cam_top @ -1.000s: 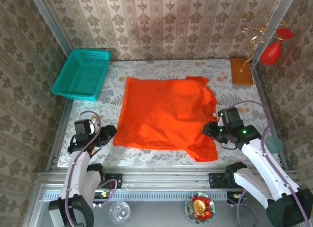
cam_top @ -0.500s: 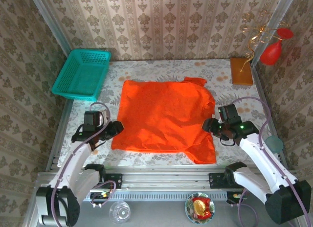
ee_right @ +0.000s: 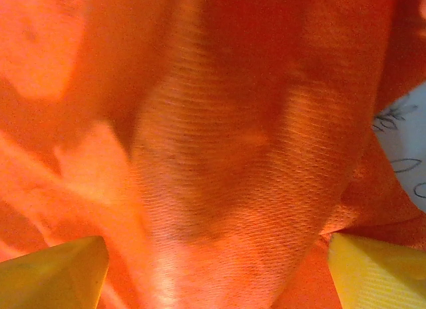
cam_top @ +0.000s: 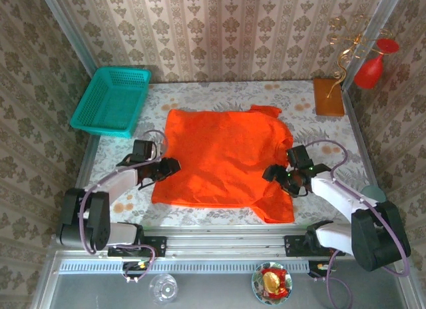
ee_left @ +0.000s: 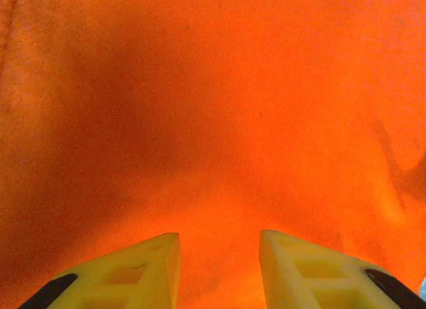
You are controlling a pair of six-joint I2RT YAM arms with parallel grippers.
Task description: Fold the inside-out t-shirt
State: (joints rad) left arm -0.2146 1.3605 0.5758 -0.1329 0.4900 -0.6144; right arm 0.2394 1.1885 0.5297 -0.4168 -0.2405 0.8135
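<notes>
The orange-red t-shirt [cam_top: 223, 159] lies spread on the floral table, one sleeve at the near right. My left gripper [cam_top: 172, 166] sits at the shirt's left edge, its yellow fingers [ee_left: 143, 269] open over the orange cloth [ee_left: 219, 109]. At the shirt's right edge is my right gripper [cam_top: 273, 174]. Its yellow fingers [ee_right: 56, 272] stand wide apart, and a raised fold of the cloth [ee_right: 226, 176] bulges in the gap between them.
A teal basket [cam_top: 112, 99] stands at the back left. A brown-orange block [cam_top: 329, 96] and a glossy red vase [cam_top: 370, 69] are at the back right. The metal rail [cam_top: 219, 246] runs along the near edge.
The left gripper has moved slightly inward at the shirt's left edge. The shirt's left edge has shifted slightly and its right side lies much as before.
</notes>
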